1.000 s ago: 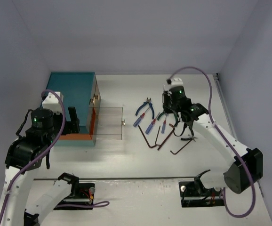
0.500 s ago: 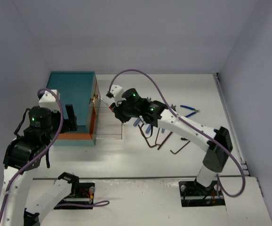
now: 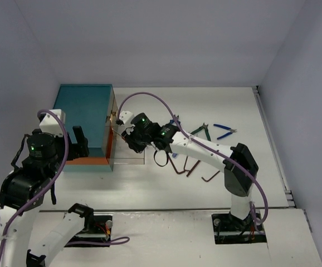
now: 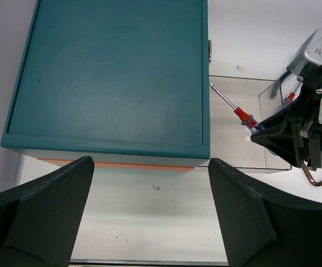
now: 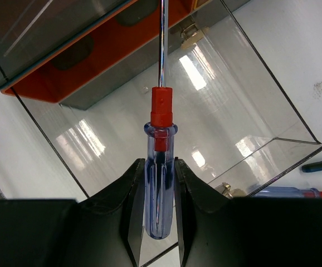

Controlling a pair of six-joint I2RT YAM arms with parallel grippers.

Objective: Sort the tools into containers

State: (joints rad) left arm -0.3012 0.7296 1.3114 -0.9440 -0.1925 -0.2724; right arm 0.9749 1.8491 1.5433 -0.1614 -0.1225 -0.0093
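My right gripper [image 5: 160, 169] is shut on a screwdriver [image 5: 161, 108] with a clear blue handle and a red collar. It holds the tool over the pulled-out clear drawer [image 3: 128, 154], shaft tip pointing at the teal chest [image 3: 83, 117]. The left wrist view shows the same screwdriver [image 4: 243, 115] slanting above the drawer [image 4: 233, 144]. My left gripper [image 4: 150, 214] stands open beside the chest [image 4: 111, 72], in front of its orange band, with nothing between its fingers. Other tools lie to the right: green pliers [image 3: 201, 130], blue pliers [image 3: 224, 130] and hex keys [image 3: 193, 165].
The drawer's brass knob [image 5: 232, 192] faces the tool pile. Another blue-handled screwdriver [image 5: 292, 193] lies just outside the drawer front. My right arm [image 3: 205, 150] stretches across the middle of the table. Walls close in the back and right sides.
My right arm has swung left from the tool pile, carrying the screwdriver to the open drawer by the chest. The left arm has shifted only slightly.
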